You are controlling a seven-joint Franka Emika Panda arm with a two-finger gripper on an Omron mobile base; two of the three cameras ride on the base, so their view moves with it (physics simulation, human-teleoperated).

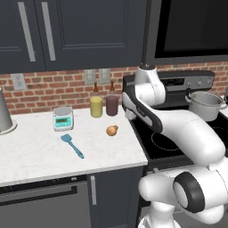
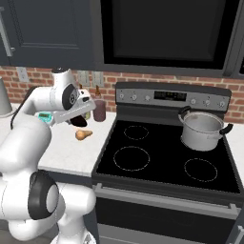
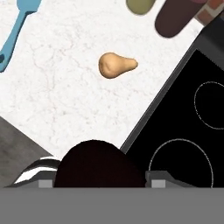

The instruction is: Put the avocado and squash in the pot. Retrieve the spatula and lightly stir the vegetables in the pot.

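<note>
The avocado (image 3: 96, 164) is a dark, rounded fruit sitting between the fingers (image 3: 151, 179), up off the bench (image 1: 35, 156). The squash (image 1: 112, 130), tan-orange and pear-shaped, lies on its side on the white bench near the stove edge. The spatula (image 1: 72, 145), light blue with a flat blade and long handle, lies flat on the bench, left of the squash and apart from it. The steel pot (image 2: 202, 130) stands upright on the stove's back right, its dark side handles showing.

Even, bright rendered light, soft faint shadows, sharp throughout, no glare.
</note>
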